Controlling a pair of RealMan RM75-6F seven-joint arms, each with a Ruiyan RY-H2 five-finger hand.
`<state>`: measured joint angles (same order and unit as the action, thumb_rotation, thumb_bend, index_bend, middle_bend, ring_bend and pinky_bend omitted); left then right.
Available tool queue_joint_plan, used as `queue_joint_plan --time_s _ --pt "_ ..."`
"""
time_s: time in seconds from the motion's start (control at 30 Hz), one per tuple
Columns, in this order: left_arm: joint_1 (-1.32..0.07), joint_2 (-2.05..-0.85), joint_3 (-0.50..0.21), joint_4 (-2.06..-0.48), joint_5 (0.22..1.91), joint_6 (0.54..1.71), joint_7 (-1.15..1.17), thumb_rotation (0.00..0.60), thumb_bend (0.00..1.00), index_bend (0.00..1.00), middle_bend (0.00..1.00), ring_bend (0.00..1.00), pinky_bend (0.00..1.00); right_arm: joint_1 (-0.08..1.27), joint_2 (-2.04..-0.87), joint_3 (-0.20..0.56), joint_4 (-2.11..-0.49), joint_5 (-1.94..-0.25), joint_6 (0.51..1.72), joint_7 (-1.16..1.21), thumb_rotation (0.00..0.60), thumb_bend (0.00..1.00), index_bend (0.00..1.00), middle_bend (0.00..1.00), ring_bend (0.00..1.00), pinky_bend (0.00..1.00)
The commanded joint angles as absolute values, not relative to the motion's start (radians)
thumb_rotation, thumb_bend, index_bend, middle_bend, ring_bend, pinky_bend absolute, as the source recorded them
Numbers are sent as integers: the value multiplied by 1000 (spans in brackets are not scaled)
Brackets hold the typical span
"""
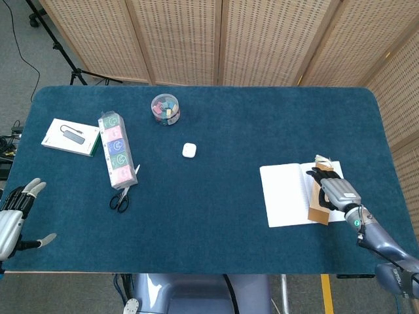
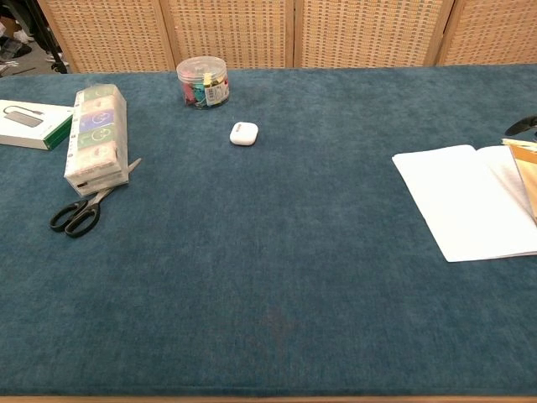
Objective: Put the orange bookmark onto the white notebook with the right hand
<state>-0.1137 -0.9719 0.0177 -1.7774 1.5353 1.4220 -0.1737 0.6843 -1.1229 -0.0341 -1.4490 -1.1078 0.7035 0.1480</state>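
Note:
The white notebook lies open on the blue table at the right; the chest view shows it too. My right hand is over its right page, palm down, dark fingers pointing to the far side. It holds the orange bookmark, which sticks out from under the hand toward me and lies low over the page. In the chest view the bookmark is a strip at the right edge, with a dark fingertip beyond it. My left hand hovers at the table's near left edge, fingers spread and empty.
Black scissors and a long box of coloured packs lie at the left. A white boxed adapter sits further left. A clear tub of clips and a small white case are toward the back centre.

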Motion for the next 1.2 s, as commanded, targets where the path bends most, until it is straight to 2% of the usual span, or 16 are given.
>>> queue_joint_plan --time_s 0.03,0.4,0.77,1.0,1.2 --pt "-113 -973 17 -1777 1535 1421 -173 600 0 0 0 0 0 702 -1163 -23 -1400 -1031 661 81 600 1000 0 0 0 0" --pt "-115 -974 14 -1772 1524 1409 -174 600 0 0 0 0 0 703 -1220 -19 -1319 -919 614 5 600 1000 0 0 0 0" --pt "-111 -977 14 -1776 1527 1414 -159 600 0 0 0 0 0 681 -1231 -7 -1234 -926 586 8 600 1000 0 0 0 0" --pt "-111 -979 15 -1777 1526 1411 -155 600 0 0 0 0 0 667 -1245 -8 -1253 -981 602 -2 600 1000 0 0 0 0" --pt "-109 -978 15 -1778 1532 1415 -158 600 0 0 0 0 0 667 -1269 -4 -1230 -959 589 -30 600 1000 0 0 0 0"
